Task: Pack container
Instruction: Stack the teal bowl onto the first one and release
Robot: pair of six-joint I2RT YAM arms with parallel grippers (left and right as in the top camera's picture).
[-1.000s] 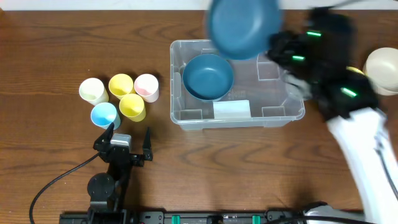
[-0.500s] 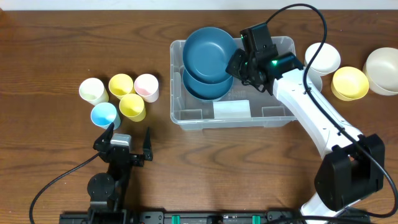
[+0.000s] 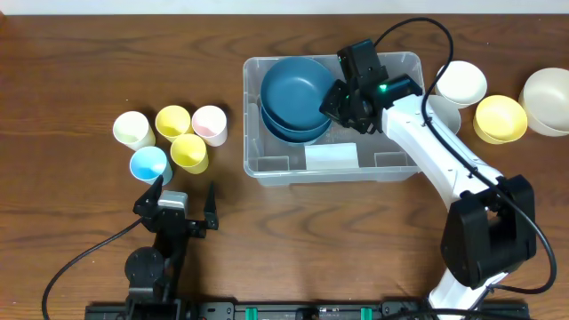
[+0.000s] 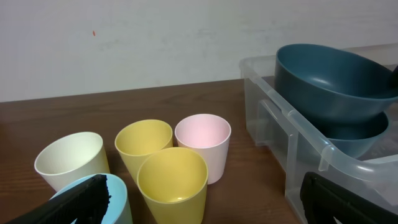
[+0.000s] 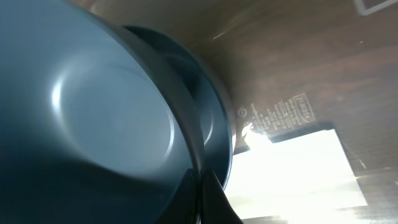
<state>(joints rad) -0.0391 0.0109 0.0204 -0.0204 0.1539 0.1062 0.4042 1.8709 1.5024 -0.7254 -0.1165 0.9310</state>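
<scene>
Resting nearest, the left gripper [image 3: 184, 193] spreads wide and holds nothing. Just past it, at the container's 9 o'clock, five cups [image 3: 188, 149] cluster upright on the table [image 3: 80, 231]: cream, two yellow, pink and blue, empty where their insides show. The container [image 3: 396, 166] sits mid-table, toward 12 o'clock. It holds two dark blue bowls in its 9 o'clock half, the upper bowl [image 3: 296, 84] nested in the lower bowl [image 3: 289, 133]. The right gripper [image 3: 340, 96] pinches the upper bowl's 3 o'clock rim. Half a second ago that bowl hung higher; now it lies lower in the other. The container is clear, rectangular and round-cornered, with moulded ridges and a pale label [image 3: 331, 156] on its floor. At its 3 o'clock, four loose bowls [image 3: 500, 118] sit outside.
</scene>
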